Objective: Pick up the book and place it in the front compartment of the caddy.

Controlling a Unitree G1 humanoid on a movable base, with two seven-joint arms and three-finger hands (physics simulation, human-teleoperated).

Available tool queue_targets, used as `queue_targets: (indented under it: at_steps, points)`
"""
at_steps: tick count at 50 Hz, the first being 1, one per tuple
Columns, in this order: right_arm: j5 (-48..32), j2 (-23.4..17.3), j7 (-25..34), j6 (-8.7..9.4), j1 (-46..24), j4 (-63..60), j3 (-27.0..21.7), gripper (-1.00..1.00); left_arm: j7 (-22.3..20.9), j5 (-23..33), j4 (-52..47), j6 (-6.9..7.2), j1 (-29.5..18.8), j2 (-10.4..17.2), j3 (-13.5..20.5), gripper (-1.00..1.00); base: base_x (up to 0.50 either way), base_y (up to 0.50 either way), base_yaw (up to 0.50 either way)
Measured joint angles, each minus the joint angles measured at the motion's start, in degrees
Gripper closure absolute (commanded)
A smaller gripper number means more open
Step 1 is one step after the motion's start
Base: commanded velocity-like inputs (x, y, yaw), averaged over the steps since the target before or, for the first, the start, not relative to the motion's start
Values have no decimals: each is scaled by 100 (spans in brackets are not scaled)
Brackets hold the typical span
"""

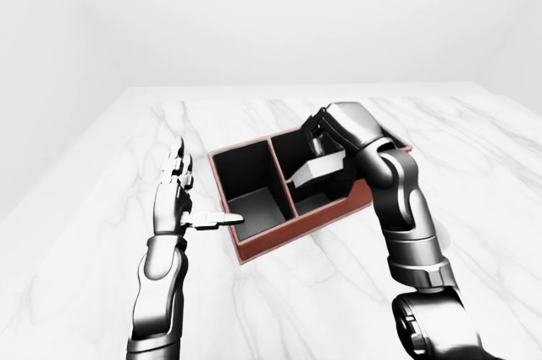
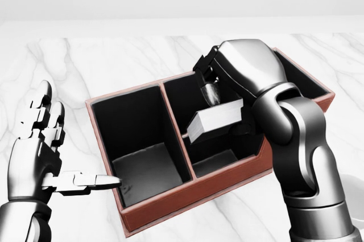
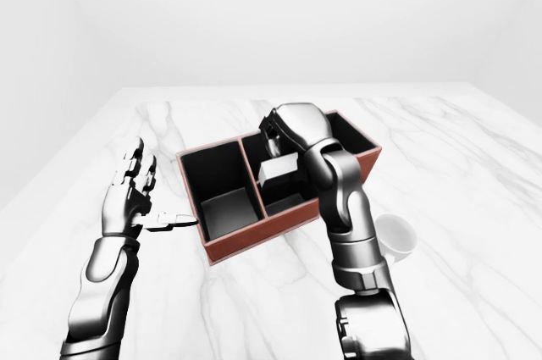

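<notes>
Book (image 2: 214, 122), pale and slab-shaped, hangs tilted above the near right compartment of the caddy (image 2: 187, 193), pinched at its upper edge by my right hand (image 2: 213, 91), clear of the compartment floor.

Marble table (image 1: 296, 292): the largest surface, carrying everything.

Caddy: red-walled, dark inside, with one long compartment at left and smaller ones at right, split by a low divider.

Right hand: fingers closed round the book from above. I judge the step in hand to be the placing. To do it well I should level the book, keep it inside the near wall and the divider, and let go only once it lies on the floor of the compartment.

Left hand (image 2: 40, 151): fingers spread and upright, thumb stretched toward the caddy's left wall, its tip at or just short of it, holding nothing.

Views: the head view shows the book's tilt and the gap beneath it most plainly; the right-eye view best shows a white mug (image 3: 396, 237) on the table, right of my right arm and near it.
</notes>
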Motion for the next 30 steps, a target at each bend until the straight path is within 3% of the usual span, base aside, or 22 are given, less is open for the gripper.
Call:
queue_targets:
  at_steps: [30]
  points:
    - [-44,-68,-636,0,-613,1254,64,100,2,-12,11,0,-19,5,10,-100,0,0,0]
